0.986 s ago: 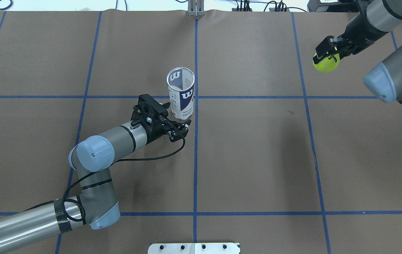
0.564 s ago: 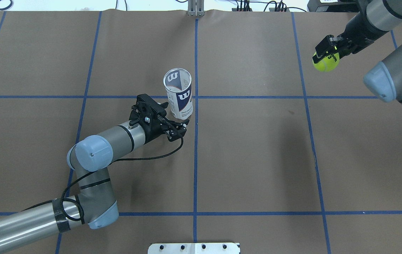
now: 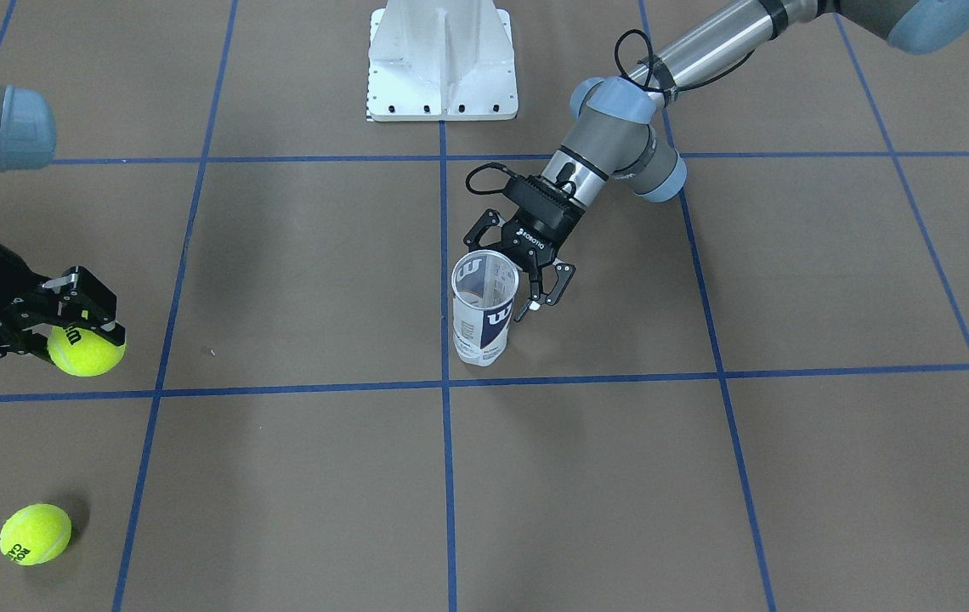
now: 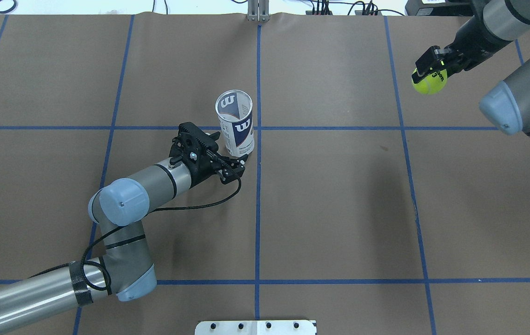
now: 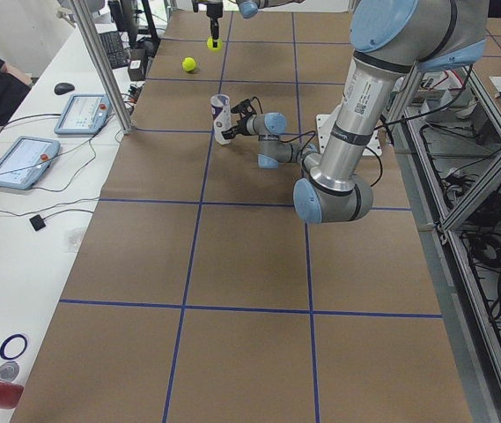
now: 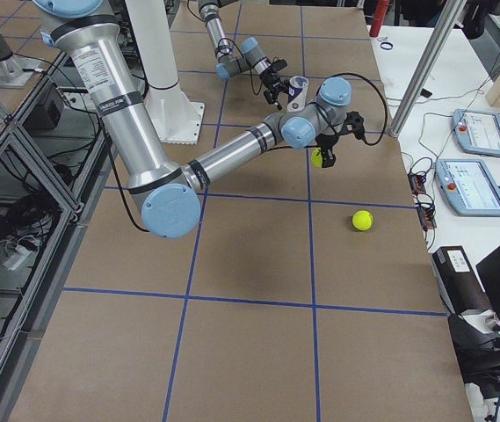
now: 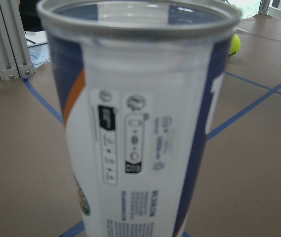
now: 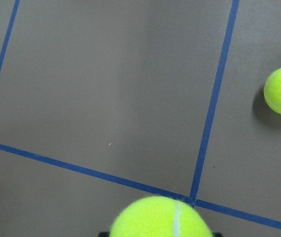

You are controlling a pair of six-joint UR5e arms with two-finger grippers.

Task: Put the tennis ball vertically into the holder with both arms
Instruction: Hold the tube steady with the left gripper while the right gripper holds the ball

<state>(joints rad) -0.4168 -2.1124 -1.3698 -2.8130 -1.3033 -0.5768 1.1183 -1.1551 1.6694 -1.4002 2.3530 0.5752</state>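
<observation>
Currently the holder [image 4: 235,122] stands upright on the table [image 4: 339,209], long axis vertical, mouth open upward. The left gripper [image 4: 232,149] is right beside it, fingers wide open. Well apart toward the robot's right, the right gripper [image 4: 428,74] pinches the tennis ball [image 4: 430,83] high off the surface, so that arm must carry it across. Since a second ago, holder and left gripper have edged slightly leftward together

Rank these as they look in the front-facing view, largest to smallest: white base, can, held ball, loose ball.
1. white base
2. can
3. held ball and loose ball: these look alike. The held one is partly covered and raised nearer the camera, so I leave them unranked.
</observation>
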